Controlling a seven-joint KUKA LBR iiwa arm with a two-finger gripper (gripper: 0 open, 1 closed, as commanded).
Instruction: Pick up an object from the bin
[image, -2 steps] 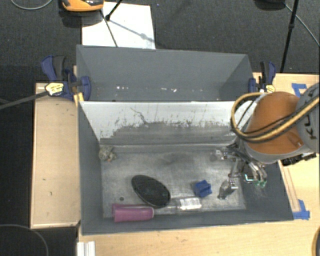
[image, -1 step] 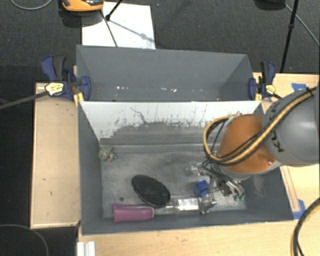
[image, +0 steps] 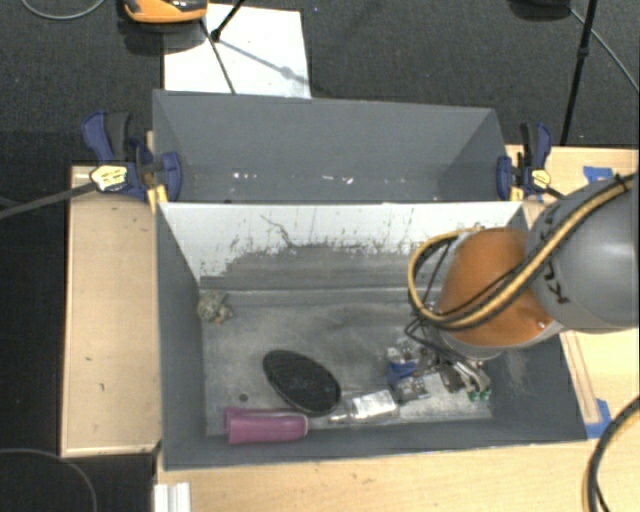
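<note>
My gripper (image: 437, 374) sits low in the bin's front right part, under the orange cover on the wrist. Just left of it and a little nearer the front lies the silvery clear end (image: 371, 404) of a long tool. That tool's dull pink handle (image: 265, 426) runs along the front wall towards the left. A black oval pad (image: 299, 381) lies flat behind the handle, left of the gripper and apart from it.
A small grey crumpled lump (image: 213, 310) rests in the back left corner of the bin floor. The arm and its cables come in over the right wall and hide the floor on that side.
</note>
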